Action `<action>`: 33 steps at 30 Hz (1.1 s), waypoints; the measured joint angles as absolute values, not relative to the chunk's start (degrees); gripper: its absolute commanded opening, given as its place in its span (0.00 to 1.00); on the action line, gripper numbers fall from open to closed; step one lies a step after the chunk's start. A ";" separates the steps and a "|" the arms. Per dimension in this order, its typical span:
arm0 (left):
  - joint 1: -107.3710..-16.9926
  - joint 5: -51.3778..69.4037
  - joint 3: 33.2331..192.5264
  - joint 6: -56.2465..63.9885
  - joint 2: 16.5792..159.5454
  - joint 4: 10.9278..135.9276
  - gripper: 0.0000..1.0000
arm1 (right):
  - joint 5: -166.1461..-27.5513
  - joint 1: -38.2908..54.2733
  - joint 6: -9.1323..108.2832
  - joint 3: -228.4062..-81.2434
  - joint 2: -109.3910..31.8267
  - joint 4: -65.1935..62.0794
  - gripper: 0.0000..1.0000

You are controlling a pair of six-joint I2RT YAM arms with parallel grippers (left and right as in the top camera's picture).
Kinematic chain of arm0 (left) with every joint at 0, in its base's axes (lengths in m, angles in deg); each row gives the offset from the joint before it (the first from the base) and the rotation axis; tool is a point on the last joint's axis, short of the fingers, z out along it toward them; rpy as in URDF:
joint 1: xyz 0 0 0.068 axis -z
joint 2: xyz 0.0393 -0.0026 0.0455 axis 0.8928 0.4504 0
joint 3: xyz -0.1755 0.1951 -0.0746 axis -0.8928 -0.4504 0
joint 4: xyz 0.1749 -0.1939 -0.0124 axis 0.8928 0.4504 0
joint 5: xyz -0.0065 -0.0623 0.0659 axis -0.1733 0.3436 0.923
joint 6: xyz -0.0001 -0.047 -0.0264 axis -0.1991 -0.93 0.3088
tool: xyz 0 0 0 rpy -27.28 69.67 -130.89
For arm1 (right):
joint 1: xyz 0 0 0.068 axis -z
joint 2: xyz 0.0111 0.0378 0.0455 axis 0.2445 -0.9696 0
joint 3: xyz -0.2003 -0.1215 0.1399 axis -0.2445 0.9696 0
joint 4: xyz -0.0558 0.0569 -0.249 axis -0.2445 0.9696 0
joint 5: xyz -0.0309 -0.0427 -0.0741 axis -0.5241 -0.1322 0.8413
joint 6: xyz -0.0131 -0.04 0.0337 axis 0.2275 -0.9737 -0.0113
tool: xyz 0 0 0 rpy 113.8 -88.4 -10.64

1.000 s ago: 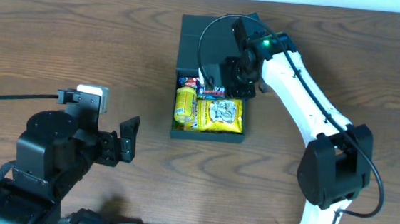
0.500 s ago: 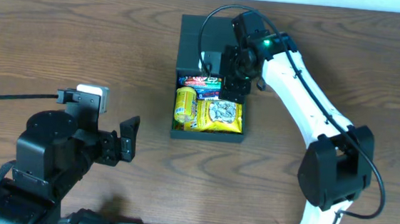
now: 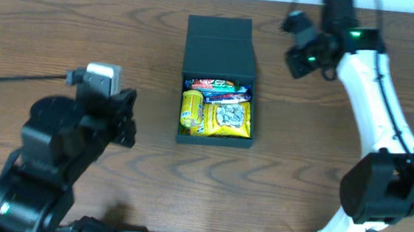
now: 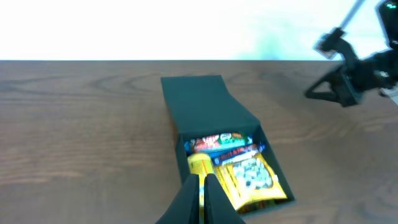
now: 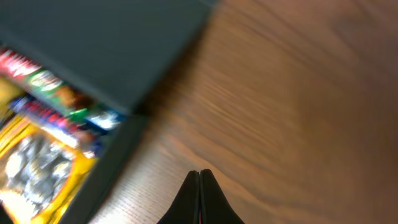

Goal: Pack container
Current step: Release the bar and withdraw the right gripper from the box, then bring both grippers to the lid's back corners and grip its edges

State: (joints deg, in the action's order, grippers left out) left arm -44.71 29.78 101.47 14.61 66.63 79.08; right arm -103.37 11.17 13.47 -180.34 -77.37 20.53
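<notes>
The dark container [image 3: 219,50] stands in the middle of the table with its flip lid [image 4: 205,106] laid back. It holds a yellow bag [image 3: 227,120], a yellow can [image 3: 190,109] and red and blue bars [image 3: 213,85]. My right gripper [image 3: 291,62] hangs shut and empty to the right of the lid, above bare wood; its tips [image 5: 199,172] are pressed together beside the container's wall [image 5: 112,43]. My left gripper [image 4: 202,177] is shut with nothing in it, left of the container and pointing toward it.
Brown wooden table [image 3: 88,25] all round the container. A black cable [image 3: 17,79] runs off to the left edge. The table's far edge meets a white wall [image 4: 186,25].
My right gripper has left the container, moved up and right, and shut. The left arm has turned toward the container and its gripper has shut.
</notes>
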 measured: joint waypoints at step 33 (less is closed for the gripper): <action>-64.29 -12.73 107.87 -13.21 137.95 40.35 0.06 | -128.71 12.46 35.46 -167.51 -94.99 -8.91 0.01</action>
